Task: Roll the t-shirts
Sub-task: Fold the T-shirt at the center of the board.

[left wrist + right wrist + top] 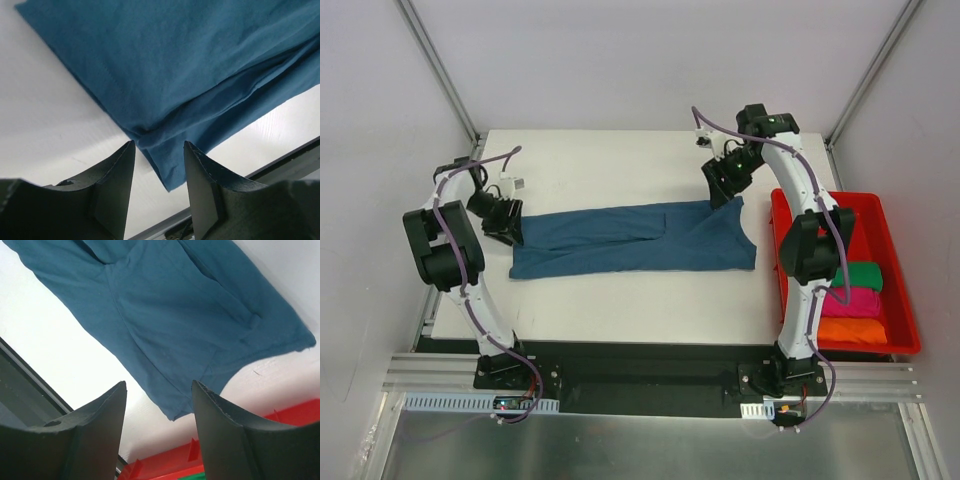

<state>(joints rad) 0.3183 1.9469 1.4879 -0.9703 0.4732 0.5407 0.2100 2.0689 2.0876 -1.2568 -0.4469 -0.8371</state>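
The teal t-shirt (630,240) lay mid-table (620,165) as a long strip, its long axis running left edge to right edge. My left gripper (505,222) stood at its left end and my right gripper (725,190) at its far right corner, both parted and holding nothing.

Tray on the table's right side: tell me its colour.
The tray is red, shown best in the top external view.
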